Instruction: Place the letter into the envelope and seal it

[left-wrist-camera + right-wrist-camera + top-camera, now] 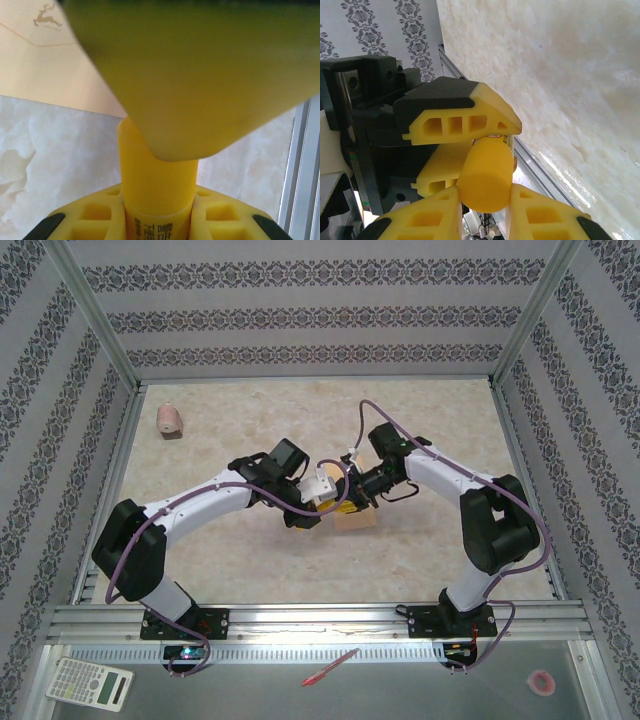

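Since sealing needs glue, left jaws pinch the body of a glue stick (157,185) & right jaws its cap end, just by the envelope (356,522), prob. to uncap.

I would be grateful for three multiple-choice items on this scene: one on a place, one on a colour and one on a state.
1. Where does the envelope lie?
A) near the middle of the table
B) in its far left corner
C) off its near edge

2. What colour is the glue stick?
A) red
B) yellow
C) blue

3. How do the left tool and the right tool stand?
A) both open
B) one open, one shut
C) both shut on the glue stick

Answers:
1 A: its tan edge shows mid-table in the top view.
2 B: the ribbed body is yellow.
3 C: each wrist view shows fingers clamping it.
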